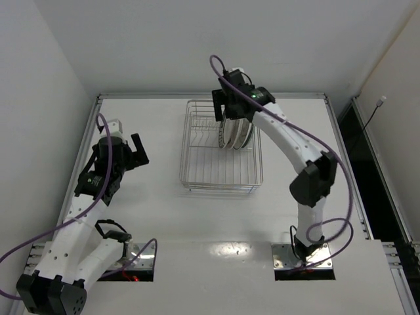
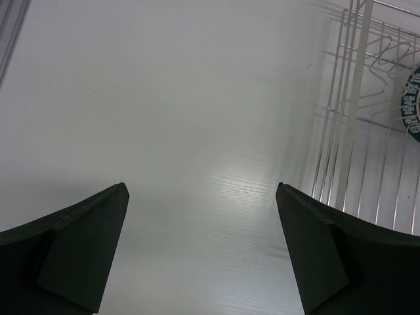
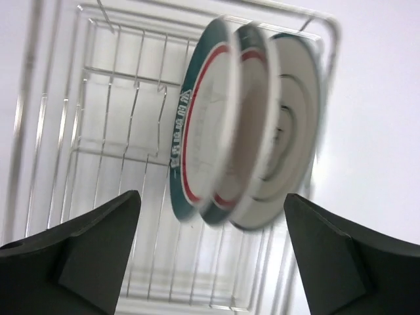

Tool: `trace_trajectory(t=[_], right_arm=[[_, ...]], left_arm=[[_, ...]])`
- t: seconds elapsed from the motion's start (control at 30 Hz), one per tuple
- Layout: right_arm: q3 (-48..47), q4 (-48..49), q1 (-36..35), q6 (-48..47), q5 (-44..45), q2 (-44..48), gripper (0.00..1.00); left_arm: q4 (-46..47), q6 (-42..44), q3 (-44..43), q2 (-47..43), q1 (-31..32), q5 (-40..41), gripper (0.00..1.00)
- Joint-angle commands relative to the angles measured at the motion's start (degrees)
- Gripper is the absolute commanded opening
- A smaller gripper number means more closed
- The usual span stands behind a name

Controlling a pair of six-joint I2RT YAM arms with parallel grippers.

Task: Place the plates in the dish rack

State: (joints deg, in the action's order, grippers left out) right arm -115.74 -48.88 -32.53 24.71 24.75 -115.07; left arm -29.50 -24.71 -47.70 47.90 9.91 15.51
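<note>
The silver wire dish rack [image 1: 220,189] sits mid-table with several plates [image 1: 237,134] standing on edge at its far right end. In the right wrist view they blur together: a dark teal patterned rim [image 3: 176,151], a white plate with teal rim and red ring [image 3: 210,131], another like it [image 3: 252,111], and a larger white plate [image 3: 295,111]. My right gripper [image 3: 211,195] hangs open above them [image 1: 223,105], holding nothing. My left gripper [image 2: 200,187] is open and empty over bare table, left of the rack [image 2: 354,98] [image 1: 134,152]. The teal patterned plate [image 2: 412,105] peeks in there.
The rack's near and left slots [image 3: 118,131] hold nothing. White walls close in on the table's left and far edges [image 1: 210,97]. Purple cables trail along both arms.
</note>
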Motion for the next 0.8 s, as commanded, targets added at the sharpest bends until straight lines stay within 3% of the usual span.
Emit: trace_trajectory(t=[0.0, 0.2, 0.37, 0.43, 0.47, 0.6, 0.77], right_arm=[[0.61, -3.49, -0.16, -5.37, 0.9, 9.59, 0.91], [10.77, -5.26, -0.16, -6.52, 2.51, 23.99, 0.99], [23.96, 2.89, 0.54, -1.78, -14.97, 37.17, 0.99], [30.63, 12.69, 0.54, -1.07, -19.73, 46.04, 0.99], [34.93, 14.76, 0.54, 0.5, -18.35, 48.42, 0.99], [36.73, 16.54, 0.54, 0.52, -12.3, 52.75, 0.99], [36.73, 11.54, 0.54, -0.8, -3.16, 49.77, 0.99]], left_arm=[[1.2, -0.16, -0.02, -0.87, -0.6, 2.33, 0.95], [0.67, -0.69, -1.07, -0.88, -0.6, 4.27, 0.98], [6.02, -1.31, -3.0, 2.72, -0.6, 1.11, 0.99], [7.6, -1.31, -4.24, 5.97, -0.6, 0.58, 0.99], [9.0, -0.52, -4.76, 6.85, -0.07, 1.27, 0.99], [10.16, 0.89, -2.93, 9.84, 0.46, 4.88, 0.99], [12.0, -0.16, 0.23, 7.48, 6.08, 6.63, 0.99]])
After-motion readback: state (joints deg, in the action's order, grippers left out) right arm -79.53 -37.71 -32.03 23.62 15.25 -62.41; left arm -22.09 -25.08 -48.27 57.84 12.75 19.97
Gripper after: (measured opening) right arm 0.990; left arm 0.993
